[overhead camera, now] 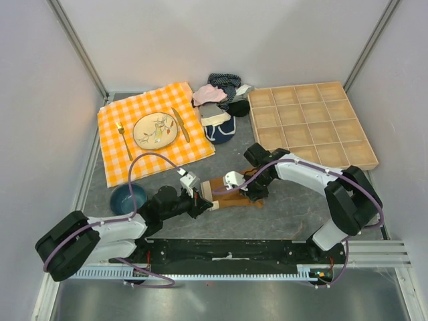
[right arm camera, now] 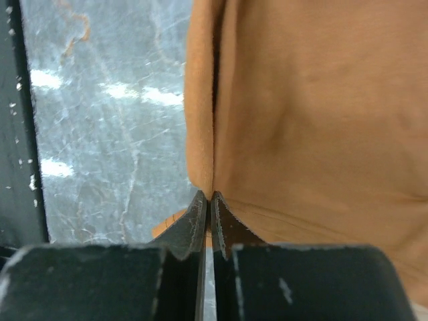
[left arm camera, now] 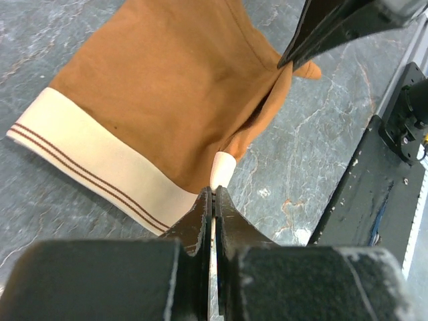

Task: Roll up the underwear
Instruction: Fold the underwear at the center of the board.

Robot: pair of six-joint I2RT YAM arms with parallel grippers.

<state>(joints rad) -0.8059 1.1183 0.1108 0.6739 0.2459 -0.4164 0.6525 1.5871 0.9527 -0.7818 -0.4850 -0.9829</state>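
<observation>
The underwear lies flat on the grey table between my two arms, rust-brown with a cream waistband at its left end. In the left wrist view the underwear fills the upper middle. My left gripper is shut on the near corner of the cream waistband. My right gripper is shut on a fold at the brown edge of the underwear. In the top view the left gripper is at the garment's left end and the right gripper at its right end. The right gripper's fingers show in the left wrist view.
An orange checked cloth at the back left carries a plate, fork and knife. A blue bowl stands near the left arm. A pile of other garments lies at the back. A wooden compartment tray is at the back right.
</observation>
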